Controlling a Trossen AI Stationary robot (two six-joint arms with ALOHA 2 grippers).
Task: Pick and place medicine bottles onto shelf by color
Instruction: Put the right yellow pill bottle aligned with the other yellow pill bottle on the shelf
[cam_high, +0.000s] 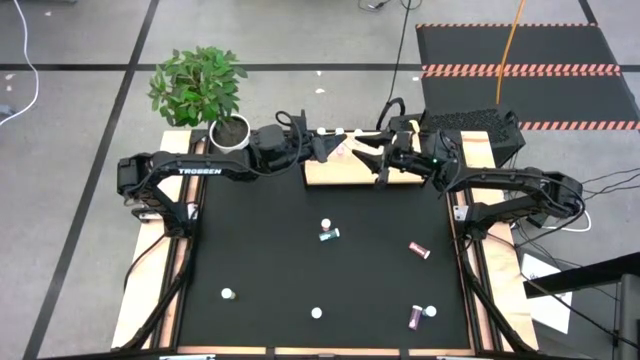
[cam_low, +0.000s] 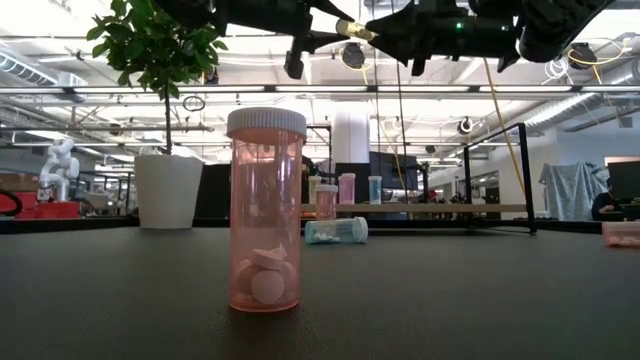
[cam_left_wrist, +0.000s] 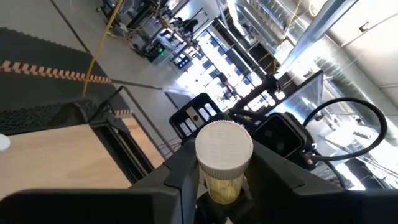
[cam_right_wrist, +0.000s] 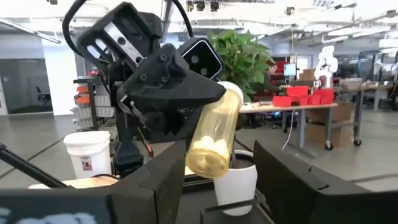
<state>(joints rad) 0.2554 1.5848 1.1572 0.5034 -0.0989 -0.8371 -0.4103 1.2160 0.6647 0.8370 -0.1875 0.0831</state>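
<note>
— Where is the yellow bottle (cam_right_wrist: 214, 134)?

— In the air above the shelf (cam_high: 345, 172), clamped in my left gripper (cam_high: 345, 146) with its white cap away from my right gripper (cam_high: 385, 150).

— And that right gripper?

— Its fingers spread wide, just beside the bottle. More bottles lie scattered on the black table (cam_high: 260, 250).

- A robotics lab or open workshop hall is indicated by the grey tiled floor (cam_high: 80, 40), across which cables are run.
- Striped hazard tape (cam_high: 520, 70) is laid along a dark floor mat.
- Exposed ceiling ducts and strip lights (cam_low: 90, 60) are seen above.
- Benches with red boxes (cam_right_wrist: 305, 96) and a white robot figure (cam_low: 58, 165) are visible beyond the black counter (cam_high: 270, 250).
</note>
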